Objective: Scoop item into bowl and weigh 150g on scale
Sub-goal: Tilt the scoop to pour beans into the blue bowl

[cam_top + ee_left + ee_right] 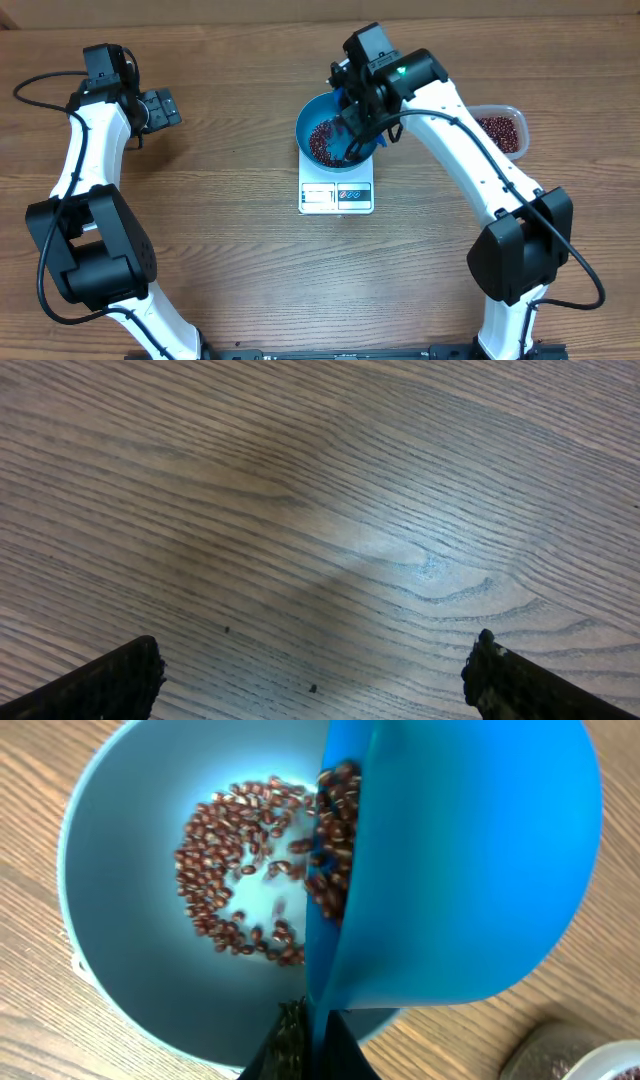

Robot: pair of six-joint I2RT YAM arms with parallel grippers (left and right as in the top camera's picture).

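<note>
The bowl point(335, 135) stands on the scale point(336, 196), near the middle of the table point(230, 200). It covers the back part of the scale, and only the front edge with the display shows. Inside the bowl there is a thin layer of beans point(235, 870). They lie in a loose ring on the bottom and part of the blue floor shows between them.

The right end effector point(305, 1040) is directly above the bowl. Its two fingers are together, clamped on the handle of a blue scoop point(470, 860). The scoop is tilted steeply over the right side of the bowl with its open side toward the inside. Some beans sit along its rim, and a few of them look blurred.

To the right of the bowl, partly under the right arm, is a clear tub point(520, 118) which also holds beans.

The left end effector point(320, 685) is well apart from all this, at the far left of the table. Its fingers are wide apart over bare wood and hold nothing.
</note>
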